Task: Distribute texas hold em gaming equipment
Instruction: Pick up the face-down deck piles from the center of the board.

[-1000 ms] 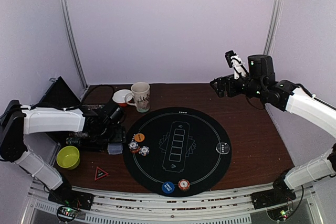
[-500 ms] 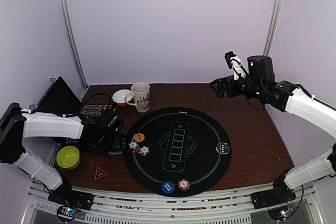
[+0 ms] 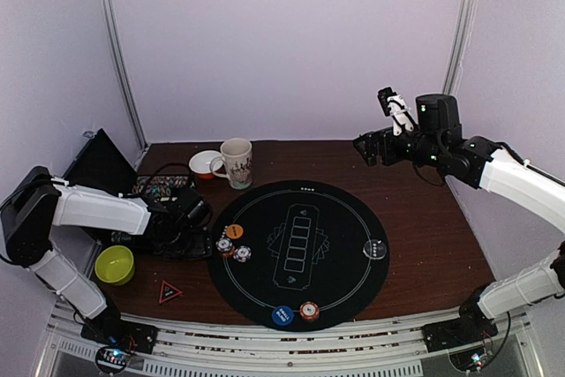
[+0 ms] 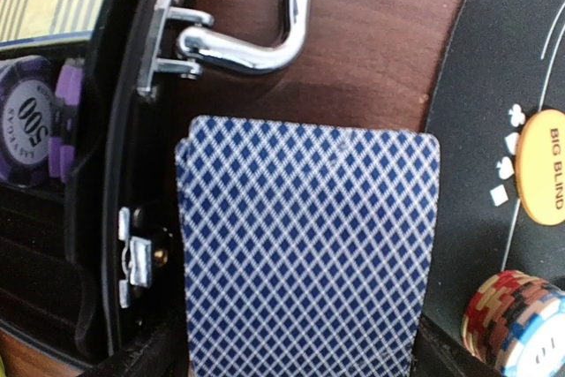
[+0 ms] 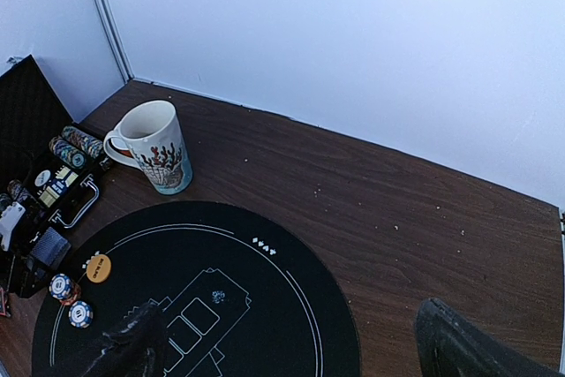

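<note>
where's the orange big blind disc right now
In the top view the orange round BIG BLIND disc lies on the left side of the round black mat, just behind two striped poker chip stacks.

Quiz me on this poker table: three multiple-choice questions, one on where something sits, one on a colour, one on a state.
1. Where is the clear disc?
A. under a card
B. at the right edge of the mat
C. off the mat, on bare wood

2. What colour is the Big Blind disc?
A. green
B. white
C. orange

3. How is the right tool?
A. open, holding nothing
B. shut on a chip
C. shut on a card

Answers:
1 B: it lies just inside the mat's right rim.
2 C: the left wrist view shows it orange.
3 A: its fingers stand wide apart with nothing between them.
</note>
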Robot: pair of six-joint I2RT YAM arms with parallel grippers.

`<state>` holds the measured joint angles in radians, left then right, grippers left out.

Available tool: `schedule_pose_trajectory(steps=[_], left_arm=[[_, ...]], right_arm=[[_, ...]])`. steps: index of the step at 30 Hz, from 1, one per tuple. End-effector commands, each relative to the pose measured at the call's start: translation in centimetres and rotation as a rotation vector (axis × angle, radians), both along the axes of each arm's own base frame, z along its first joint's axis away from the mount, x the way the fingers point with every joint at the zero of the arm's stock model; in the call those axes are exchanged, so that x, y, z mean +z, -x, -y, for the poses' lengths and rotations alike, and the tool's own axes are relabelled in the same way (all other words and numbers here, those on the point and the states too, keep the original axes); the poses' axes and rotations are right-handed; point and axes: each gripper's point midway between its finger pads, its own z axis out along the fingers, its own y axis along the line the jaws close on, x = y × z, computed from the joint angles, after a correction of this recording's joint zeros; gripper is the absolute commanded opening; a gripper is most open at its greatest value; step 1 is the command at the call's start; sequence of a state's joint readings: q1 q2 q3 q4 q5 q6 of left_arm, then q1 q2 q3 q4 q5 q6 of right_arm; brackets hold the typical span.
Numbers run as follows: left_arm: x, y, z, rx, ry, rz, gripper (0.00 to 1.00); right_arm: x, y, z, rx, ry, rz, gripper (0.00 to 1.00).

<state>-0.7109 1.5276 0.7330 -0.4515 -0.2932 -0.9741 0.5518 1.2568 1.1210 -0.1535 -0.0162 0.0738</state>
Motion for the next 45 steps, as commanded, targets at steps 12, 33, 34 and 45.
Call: schedule_pose_trajectory(steps=[12, 33, 34, 45], left_arm=[[-1.6, -1.2, -0.1, 0.0, -0.015, -0.002, 0.74], [-1.7, 3.1, -0.9, -0.061, -0.016, -0.099, 0.56], [-1.4, 3.1, -0.8, -0.063, -0.016, -0.094, 0.56], [4.0, 2.1, -1.6, -0.106, -0.084, -0.032, 0.55]], right_arm=[[0.7, 0.2, 0.5, -0.006, 0.003, 0.03, 1.0], [0.7, -0.1, 0.2, 0.0, 0.005, 0.024, 1.0], [0.7, -0.1, 0.2, 0.002, 0.004, 0.023, 1.0], [1.5, 0.4, 0.0, 0.024, -0.011, 0.024, 1.0]])
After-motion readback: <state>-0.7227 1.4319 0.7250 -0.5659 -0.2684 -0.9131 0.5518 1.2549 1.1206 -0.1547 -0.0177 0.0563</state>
